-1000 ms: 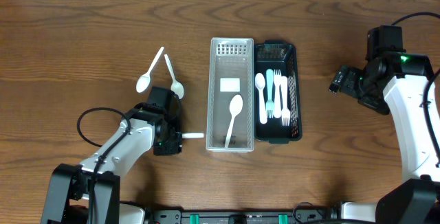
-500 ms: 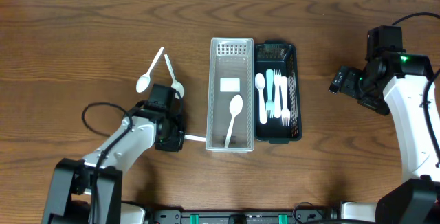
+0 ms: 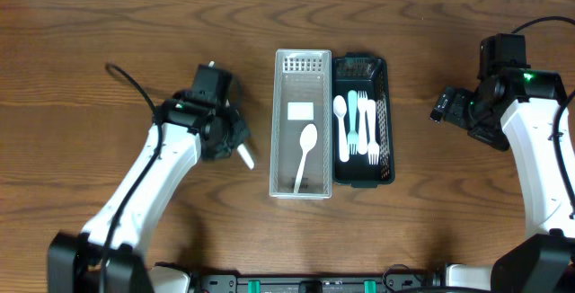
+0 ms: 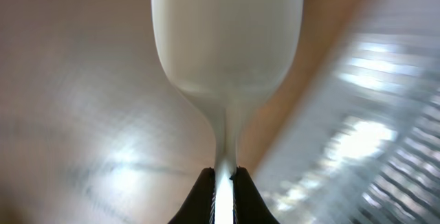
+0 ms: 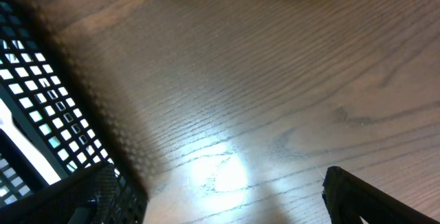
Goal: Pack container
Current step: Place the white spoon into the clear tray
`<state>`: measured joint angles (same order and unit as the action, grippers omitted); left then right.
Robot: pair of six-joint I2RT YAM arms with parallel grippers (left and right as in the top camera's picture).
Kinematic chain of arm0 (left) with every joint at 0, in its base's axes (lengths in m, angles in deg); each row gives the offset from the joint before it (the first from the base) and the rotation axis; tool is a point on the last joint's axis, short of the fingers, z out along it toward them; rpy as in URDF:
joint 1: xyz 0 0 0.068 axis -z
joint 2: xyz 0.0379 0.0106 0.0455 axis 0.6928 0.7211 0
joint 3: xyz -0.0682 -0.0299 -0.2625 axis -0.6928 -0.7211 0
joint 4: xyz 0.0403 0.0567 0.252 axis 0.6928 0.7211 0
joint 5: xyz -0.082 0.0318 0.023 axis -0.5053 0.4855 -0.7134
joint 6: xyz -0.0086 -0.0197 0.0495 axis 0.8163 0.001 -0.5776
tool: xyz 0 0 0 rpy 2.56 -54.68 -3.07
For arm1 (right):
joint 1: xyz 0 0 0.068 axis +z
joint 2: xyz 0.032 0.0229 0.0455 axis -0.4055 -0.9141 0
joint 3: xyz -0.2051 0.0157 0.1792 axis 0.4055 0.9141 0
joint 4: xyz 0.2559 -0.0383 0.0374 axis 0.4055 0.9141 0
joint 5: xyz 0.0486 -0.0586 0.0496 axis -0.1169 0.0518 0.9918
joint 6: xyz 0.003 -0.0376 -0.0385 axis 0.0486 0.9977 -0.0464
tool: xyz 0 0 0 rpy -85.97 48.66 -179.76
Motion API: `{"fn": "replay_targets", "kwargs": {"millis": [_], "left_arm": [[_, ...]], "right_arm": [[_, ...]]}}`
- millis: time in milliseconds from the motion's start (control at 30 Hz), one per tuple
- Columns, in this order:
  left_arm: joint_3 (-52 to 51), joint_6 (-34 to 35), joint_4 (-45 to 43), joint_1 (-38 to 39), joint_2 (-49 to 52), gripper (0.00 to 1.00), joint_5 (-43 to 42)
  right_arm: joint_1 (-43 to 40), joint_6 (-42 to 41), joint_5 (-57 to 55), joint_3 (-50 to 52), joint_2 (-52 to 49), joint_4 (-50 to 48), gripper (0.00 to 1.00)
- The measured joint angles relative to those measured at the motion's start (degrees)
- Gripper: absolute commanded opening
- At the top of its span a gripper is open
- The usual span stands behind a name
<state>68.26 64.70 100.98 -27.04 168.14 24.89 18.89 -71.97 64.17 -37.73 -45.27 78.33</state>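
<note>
My left gripper (image 3: 235,145) is shut on the handle of a white plastic spoon (image 3: 244,156), held left of the clear container (image 3: 302,60). In the left wrist view the spoon's bowl (image 4: 227,38) fills the frame above the closed jaws (image 4: 223,183). The clear container holds one white spoon (image 3: 305,154) and a white label. The black mesh basket (image 3: 359,63) beside it holds a spoon and forks (image 3: 358,127). My right gripper (image 3: 440,109) is open and empty right of the basket, whose corner shows in the right wrist view (image 5: 41,114).
My left arm covers the spot where two loose spoons lay; only a white tip (image 3: 212,63) shows behind it. Bare wooden table (image 3: 117,41) surrounds both containers. My right gripper's fingers (image 5: 227,196) hover over bare wood.
My left arm has lifted and swung toward the back with the spoon in its jaws. The spoon now points down-right instead of right. The right arm has not moved.
</note>
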Motion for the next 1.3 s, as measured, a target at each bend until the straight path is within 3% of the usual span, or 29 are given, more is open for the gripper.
{"fn": "replay_targets", "kwargs": {"millis": [267, 500, 533, 633, 667, 700, 967, 1133, 1300], "left_arm": [[6.58, -21.16, -6.29, 14.29, -3.87, 0.06, 1.70], [6.58, -28.41, -7.23, 22.64, 3.41, 0.07, 5.99], [6.56, -28.76, -7.17, 22.69, 4.72, 0.17, 6.29], [6.47, -29.92, -6.86, 22.62, 7.85, 0.80, 7.08], [6.47, -30.01, -6.62, 22.62, 8.04, 0.95, 7.10], [6.49, -30.05, -6.01, 22.62, 7.98, 0.98, 7.15], [12.68, -31.76, -0.79, 19.34, 0.37, 0.98, 9.03], [15.39, -31.91, 0.24, 10.43, -6.21, 0.98, 10.40], [15.54, -31.36, 1.25, 1.05, -1.64, 0.98, 10.88]], "right_arm": [[0.00, 0.00, 0.00, 0.00, 0.00, -0.17, 0.99], [0.00, 0.00, 0.00, 0.00, 0.00, -0.17, 0.99], [0.00, 0.00, 0.00, 0.00, 0.00, -0.15, 0.99], [0.00, 0.00, 0.00, 0.00, 0.00, -0.15, 0.99], [0.00, 0.00, 0.00, 0.00, 0.00, -0.11, 0.99], [0.00, 0.00, 0.00, 0.00, 0.02, -0.11, 0.99], [0.00, 0.00, 0.00, 0.00, 0.00, 0.00, 0.99], [0.00, 0.00, 0.00, 0.00, 0.00, -0.15, 0.99], [0.00, 0.00, 0.00, 0.00, 0.00, -0.17, 0.99]]}}
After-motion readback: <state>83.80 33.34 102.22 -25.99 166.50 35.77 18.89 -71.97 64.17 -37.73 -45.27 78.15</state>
